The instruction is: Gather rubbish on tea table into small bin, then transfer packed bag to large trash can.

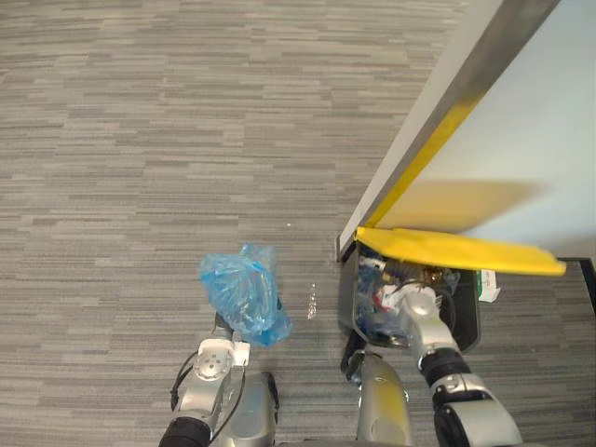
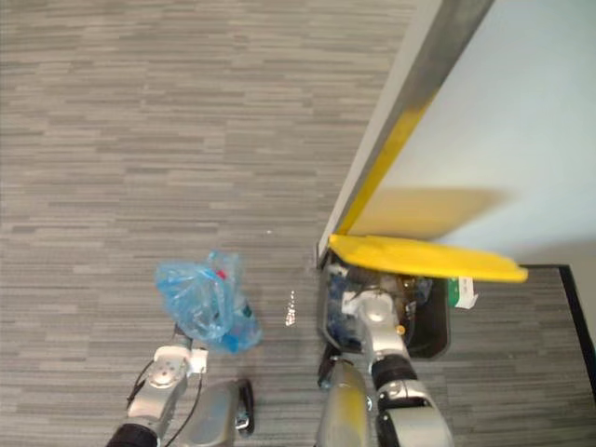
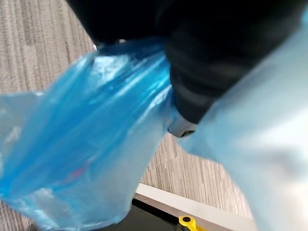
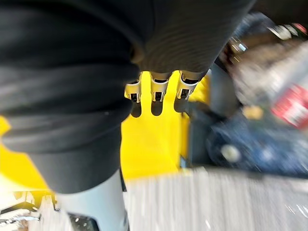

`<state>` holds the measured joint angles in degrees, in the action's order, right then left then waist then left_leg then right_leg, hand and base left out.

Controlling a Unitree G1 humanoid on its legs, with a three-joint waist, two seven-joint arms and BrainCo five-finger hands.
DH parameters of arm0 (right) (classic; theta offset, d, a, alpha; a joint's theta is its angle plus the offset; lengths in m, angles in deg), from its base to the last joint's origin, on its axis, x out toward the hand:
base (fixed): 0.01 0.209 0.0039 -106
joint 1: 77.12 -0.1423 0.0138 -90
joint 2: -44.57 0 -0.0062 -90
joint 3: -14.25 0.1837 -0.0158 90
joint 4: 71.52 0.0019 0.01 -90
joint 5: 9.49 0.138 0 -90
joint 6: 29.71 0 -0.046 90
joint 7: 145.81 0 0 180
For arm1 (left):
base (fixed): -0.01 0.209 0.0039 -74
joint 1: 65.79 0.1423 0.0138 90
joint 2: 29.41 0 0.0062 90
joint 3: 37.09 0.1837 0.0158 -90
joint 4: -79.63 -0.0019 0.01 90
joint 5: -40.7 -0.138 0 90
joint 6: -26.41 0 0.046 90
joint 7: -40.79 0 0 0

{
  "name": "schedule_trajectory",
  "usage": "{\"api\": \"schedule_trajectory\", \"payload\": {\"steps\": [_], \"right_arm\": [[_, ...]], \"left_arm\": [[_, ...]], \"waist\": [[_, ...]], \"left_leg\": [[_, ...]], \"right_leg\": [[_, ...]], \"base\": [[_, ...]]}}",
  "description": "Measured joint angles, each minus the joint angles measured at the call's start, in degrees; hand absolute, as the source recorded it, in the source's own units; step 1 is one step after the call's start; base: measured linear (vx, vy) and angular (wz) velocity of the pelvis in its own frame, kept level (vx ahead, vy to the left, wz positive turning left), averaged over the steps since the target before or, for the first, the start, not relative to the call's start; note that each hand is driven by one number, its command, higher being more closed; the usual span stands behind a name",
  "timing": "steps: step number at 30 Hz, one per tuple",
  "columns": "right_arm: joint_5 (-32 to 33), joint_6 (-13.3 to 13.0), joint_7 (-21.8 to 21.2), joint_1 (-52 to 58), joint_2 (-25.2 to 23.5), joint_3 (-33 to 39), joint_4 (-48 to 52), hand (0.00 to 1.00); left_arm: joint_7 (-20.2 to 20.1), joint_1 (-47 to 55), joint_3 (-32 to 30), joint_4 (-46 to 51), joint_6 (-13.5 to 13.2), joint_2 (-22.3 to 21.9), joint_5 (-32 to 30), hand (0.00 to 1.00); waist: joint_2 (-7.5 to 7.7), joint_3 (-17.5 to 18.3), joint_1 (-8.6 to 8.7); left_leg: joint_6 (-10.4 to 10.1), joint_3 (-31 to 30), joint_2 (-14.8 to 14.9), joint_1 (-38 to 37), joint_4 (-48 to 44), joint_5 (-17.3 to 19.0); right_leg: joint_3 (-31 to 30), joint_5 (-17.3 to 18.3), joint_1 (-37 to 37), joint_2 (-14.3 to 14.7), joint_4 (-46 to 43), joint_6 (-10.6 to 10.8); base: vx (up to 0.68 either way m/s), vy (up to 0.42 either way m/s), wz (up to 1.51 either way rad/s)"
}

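Left robot hand (image 1: 223, 326) is clamped on the gathered end of the blue bag (image 1: 244, 293). I see the bag held up off the carpeted floor (image 1: 140, 140), a little to the left of the large trash can (image 1: 467, 326) and not yet in it. Right robot hand (image 4: 157, 89) has its fingers straight, side by side against the yellow lid (image 1: 466, 250), which is raised over the can's mouth with mixed rubbish (image 1: 386, 298) showing inside.

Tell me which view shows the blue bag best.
Left eye view: the whole blue plastic bag shows above the left hand, against carpet. The right eye view matches; the left wrist view crops it close.
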<state>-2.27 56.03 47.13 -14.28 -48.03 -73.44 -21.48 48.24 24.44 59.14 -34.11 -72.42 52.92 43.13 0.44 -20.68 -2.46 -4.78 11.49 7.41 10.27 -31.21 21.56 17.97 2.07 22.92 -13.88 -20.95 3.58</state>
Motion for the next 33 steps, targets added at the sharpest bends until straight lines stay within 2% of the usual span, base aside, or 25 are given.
{"api": "schedule_trajectory", "payload": {"steps": [5,11,18,23,29,33], "right_arm": [[0.13,0.33,1.96,-8.03,6.08,1.99,-0.04,0.00],[0.10,0.84,3.04,-15.60,11.90,1.74,-0.07,0.00],[0.15,2.32,3.01,-20.57,14.10,-0.63,-1.66,0.00],[0.18,2.90,2.88,-26.07,15.43,-2.90,-3.92,0.00],[0.29,3.12,2.74,-26.69,16.18,-3.37,-3.92,0.00],[0.62,2.74,2.87,-30.23,20.00,-5.18,-4.79,0.00]], "left_arm": [[-0.14,-1.63,2.63,3.01,-0.74,1.04,1.49,1.00],[-0.55,-2.20,6.12,7.13,-1.26,1.77,4.57,1.00],[-2.36,-5.31,11.75,10.97,-2.21,2.01,5.60,1.00],[-3.26,-8.06,16.02,13.12,-2.79,1.70,5.71,1.00],[-4.32,-11.11,20.65,15.01,-3.06,1.42,7.94,1.00],[-4.32,-16.60,26.24,16.64,-3.37,0.00,8.94,1.00]], "waist": [[-0.16,-3.27,0.49],[-0.94,-4.26,0.47],[-1.07,-5.28,0.65],[-1.06,-7.80,1.44],[-1.00,-7.97,1.82],[-0.99,-7.98,2.34]], "left_leg": [[0.80,-0.06,1.19,2.79,-2.73,0.67],[1.30,0.43,2.10,5.83,-6.22,1.28],[1.21,0.89,2.99,7.64,-8.12,1.63],[1.11,1.22,3.66,7.78,-9.14,1.76],[1.11,1.20,3.71,7.82,-9.32,1.77],[1.37,1.95,4.05,7.68,-10.21,2.32]], "right_leg": [[0.11,-3.24,0.26,1.40,2.94,-0.19],[-0.83,-5.03,2.10,2.49,3.69,-0.77],[-1.32,-6.36,3.24,3.47,4.59,-1.36],[-1.52,-7.03,3.25,4.09,4.66,-1.68],[-1.70,-7.02,3.36,4.12,4.37,-1.67],[-2.84,-7.12,3.38,4.56,4.43,-1.63]], "base": [[-0.14,-0.020,-0.05],[-0.11,-0.018,-0.09],[-0.04,-0.011,-0.08],[-0.01,-0.010,-0.06],[0.00,0.000,0.00],[-0.03,-0.001,-0.10]]}}
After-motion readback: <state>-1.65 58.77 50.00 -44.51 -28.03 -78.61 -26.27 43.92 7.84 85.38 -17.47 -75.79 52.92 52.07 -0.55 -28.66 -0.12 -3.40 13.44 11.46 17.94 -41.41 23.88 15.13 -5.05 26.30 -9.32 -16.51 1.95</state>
